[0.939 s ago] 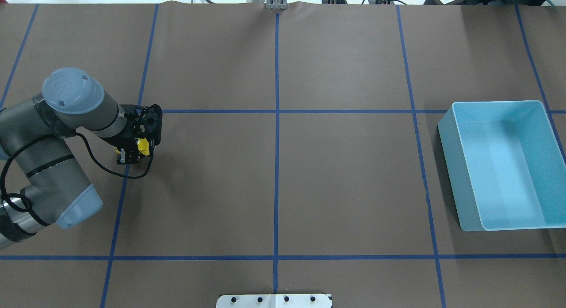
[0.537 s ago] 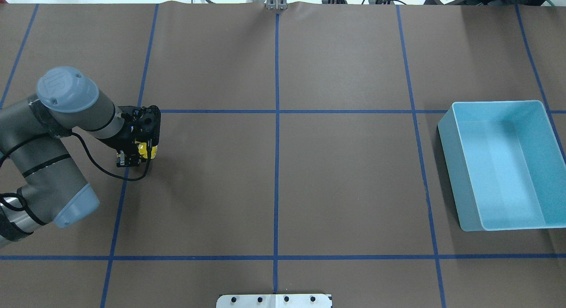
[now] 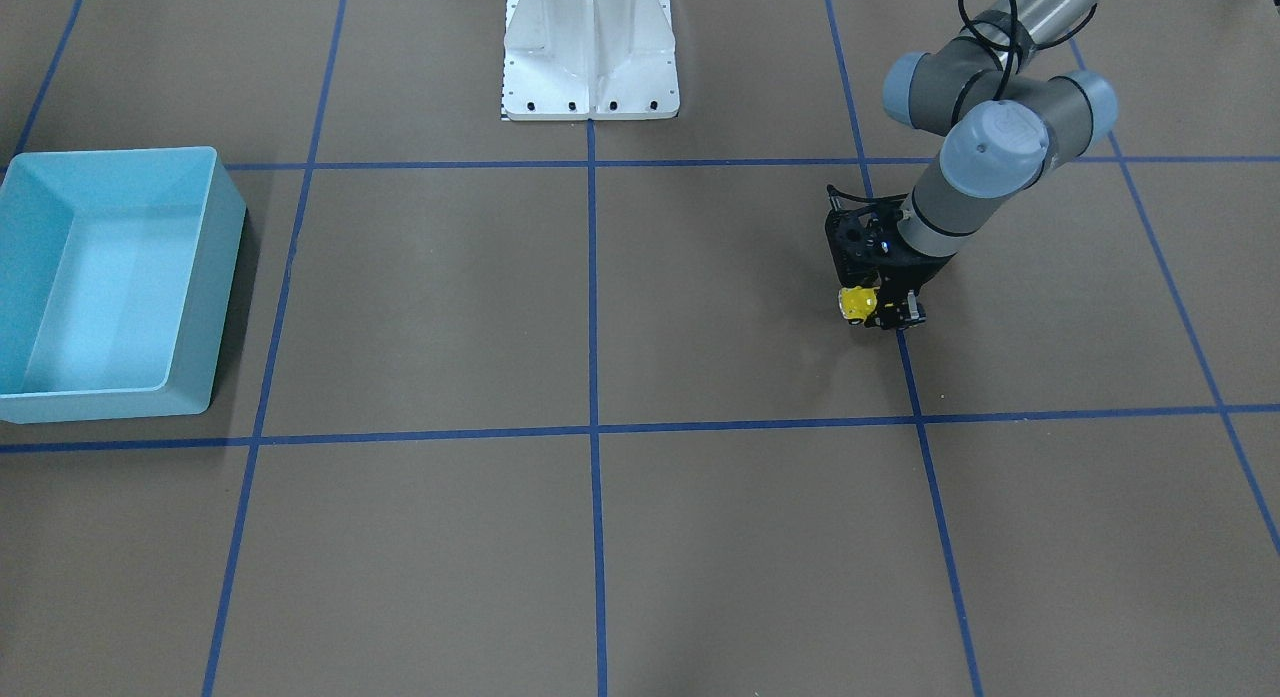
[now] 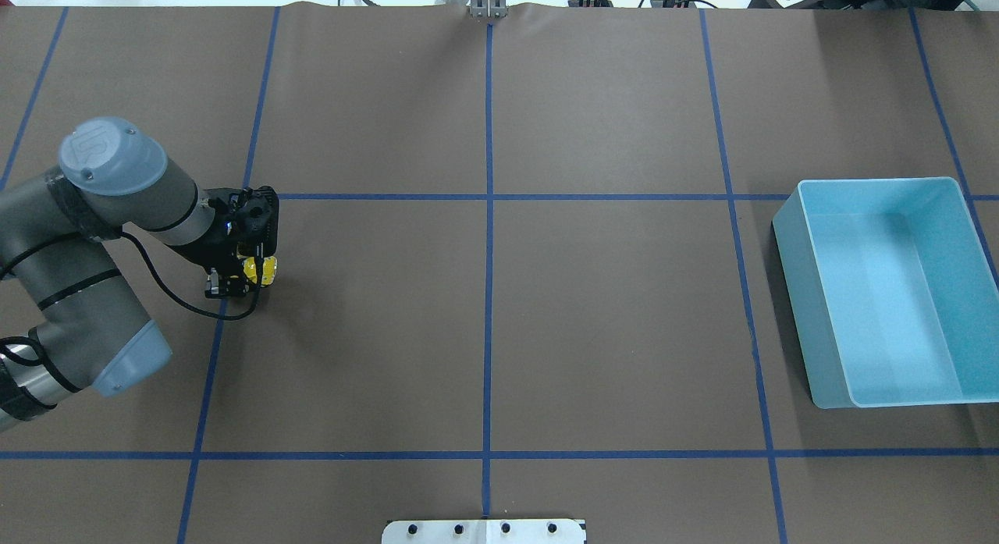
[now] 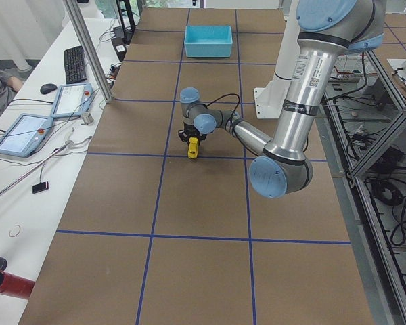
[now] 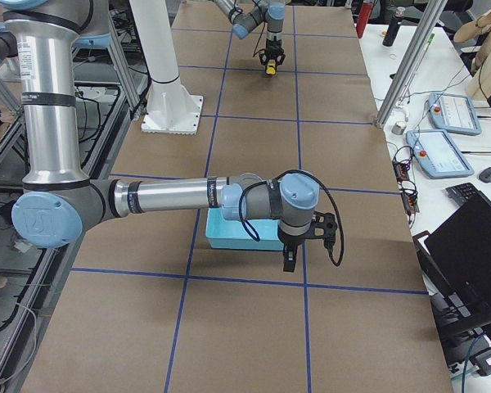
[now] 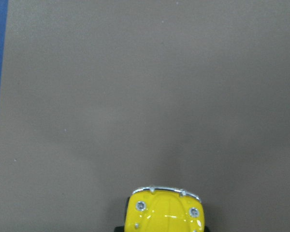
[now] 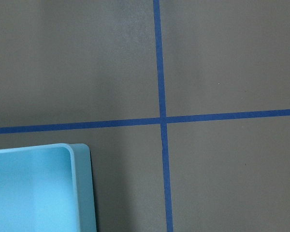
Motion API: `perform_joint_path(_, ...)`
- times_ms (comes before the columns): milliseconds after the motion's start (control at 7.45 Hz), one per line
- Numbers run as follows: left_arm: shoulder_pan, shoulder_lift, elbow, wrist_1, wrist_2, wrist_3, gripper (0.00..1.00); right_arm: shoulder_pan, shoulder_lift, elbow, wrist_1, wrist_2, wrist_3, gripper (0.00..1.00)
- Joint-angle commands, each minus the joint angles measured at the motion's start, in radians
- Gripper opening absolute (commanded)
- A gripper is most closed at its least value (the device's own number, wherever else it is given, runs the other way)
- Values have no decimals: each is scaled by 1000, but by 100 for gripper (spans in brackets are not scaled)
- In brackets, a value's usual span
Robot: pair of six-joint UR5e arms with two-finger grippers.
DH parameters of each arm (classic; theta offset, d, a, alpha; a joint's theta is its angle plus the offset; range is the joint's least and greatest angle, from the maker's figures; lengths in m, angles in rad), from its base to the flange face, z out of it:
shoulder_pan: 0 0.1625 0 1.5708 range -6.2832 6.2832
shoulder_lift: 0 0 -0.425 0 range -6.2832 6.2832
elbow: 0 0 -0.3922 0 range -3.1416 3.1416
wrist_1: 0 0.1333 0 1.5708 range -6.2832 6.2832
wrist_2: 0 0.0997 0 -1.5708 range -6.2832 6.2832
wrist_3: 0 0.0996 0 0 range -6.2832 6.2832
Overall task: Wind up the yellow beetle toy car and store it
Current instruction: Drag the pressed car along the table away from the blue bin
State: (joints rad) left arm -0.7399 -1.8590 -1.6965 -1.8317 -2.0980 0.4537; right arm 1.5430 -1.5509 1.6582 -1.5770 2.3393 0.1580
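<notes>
The yellow beetle toy car (image 4: 261,270) is low at the brown table, on its left part, in my left gripper (image 4: 231,281), which is shut on it. The car's front end sticks out past the black fingers toward the table's middle. It also shows in the front-facing view (image 3: 857,304) and at the bottom edge of the left wrist view (image 7: 166,213). The light blue bin (image 4: 812,310) stands empty at the far right. My right gripper (image 6: 290,260) hangs beside the bin (image 6: 237,233); I cannot tell whether it is open or shut.
Blue tape lines (image 4: 488,216) divide the brown table into squares. The robot's white base (image 3: 590,47) stands at the table's edge. The bin's corner (image 8: 82,193) shows in the right wrist view. Monitors and a keyboard lie on side desks (image 5: 68,101).
My left arm has drawn back a little to the left and the wrist has turned. The yellow car has shifted slightly and shows more beside the fingers. The bin has not moved.
</notes>
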Motion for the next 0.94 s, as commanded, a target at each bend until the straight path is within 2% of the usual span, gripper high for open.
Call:
perform_joint_path(0, -7, 12, 3, -4, -10, -3, 0, -1, 0, 0, 0, 0, 0, 100)
perform_joint_path(805, -6, 41, 15, -54, -11, -4, 0, -3, 6, 0, 0, 0, 0, 100)
